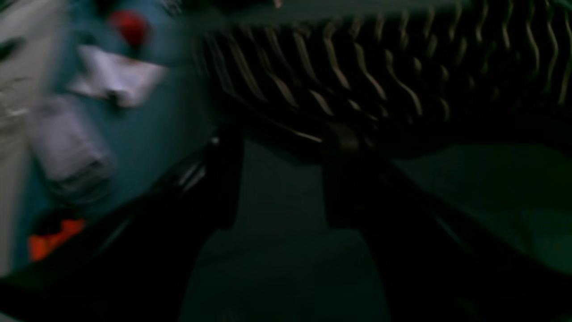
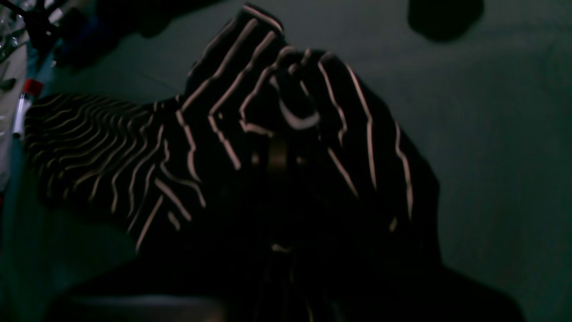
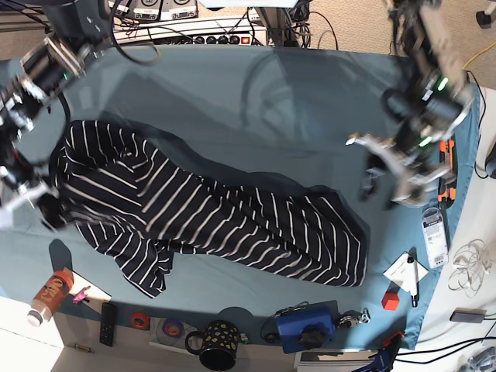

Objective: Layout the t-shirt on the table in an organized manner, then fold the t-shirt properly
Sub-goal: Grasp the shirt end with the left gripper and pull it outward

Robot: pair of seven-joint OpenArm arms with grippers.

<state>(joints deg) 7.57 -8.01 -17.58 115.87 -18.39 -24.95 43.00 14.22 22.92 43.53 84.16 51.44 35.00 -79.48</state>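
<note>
The t-shirt (image 3: 209,217), dark navy with thin white stripes, lies crumpled in a long diagonal band across the teal table (image 3: 256,101). At its left end my right gripper (image 3: 35,200) is shut on the fabric. In the right wrist view striped cloth (image 2: 232,120) drapes over that gripper (image 2: 279,156) and hides its fingers. Above the table, right of the shirt, my left gripper (image 3: 384,184) hangs open and apart from it. The blurred left wrist view shows its dark fingers (image 1: 228,179) spread with nothing between them, and the shirt's edge (image 1: 366,71) lies just beyond.
Along the front edge sit a can (image 3: 48,294), a remote (image 3: 109,323), a dark mug (image 3: 217,345) and a blue device (image 3: 306,329). Toward the right edge are a red cube (image 3: 390,298), paper with a marker (image 3: 408,273), a packet (image 3: 435,232) and an orange tool (image 3: 446,170).
</note>
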